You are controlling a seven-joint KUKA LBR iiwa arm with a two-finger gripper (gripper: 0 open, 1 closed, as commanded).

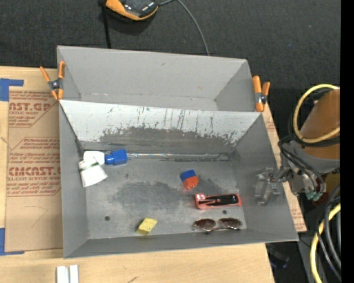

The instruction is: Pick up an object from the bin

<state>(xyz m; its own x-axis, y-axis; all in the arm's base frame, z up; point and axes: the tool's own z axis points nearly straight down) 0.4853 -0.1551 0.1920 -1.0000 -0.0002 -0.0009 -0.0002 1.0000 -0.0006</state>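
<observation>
Black floor (287,38), pale wooden table (166,265)

Orange-black device (131,8), trailing black cable (196,25)

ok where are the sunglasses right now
In the camera view the sunglasses lie at the lower right of the bin floor, just below the pink-and-black tool.

arm (319,119): in from right | wrist (297,172): cabled, orange cover | claw (265,189): pointing down-left
</observation>
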